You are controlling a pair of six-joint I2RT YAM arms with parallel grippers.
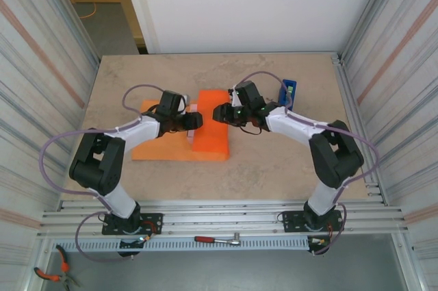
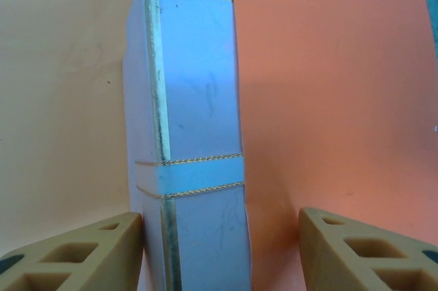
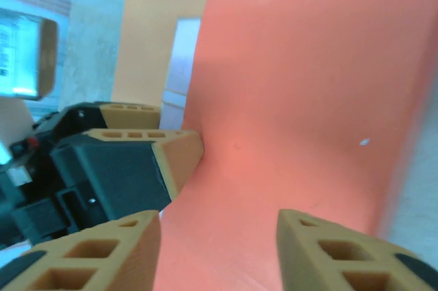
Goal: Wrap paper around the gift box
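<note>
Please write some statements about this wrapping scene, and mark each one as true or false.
1. The paper lies over part of the gift box. True.
2. The blue tape dispenser stands beside the left arm. False: it stands at the far right, behind the right arm.
3. The left end effector and the right end effector both have their jaws apart. True.
4. The paper carries a printed pattern. False: it is plain orange.
</note>
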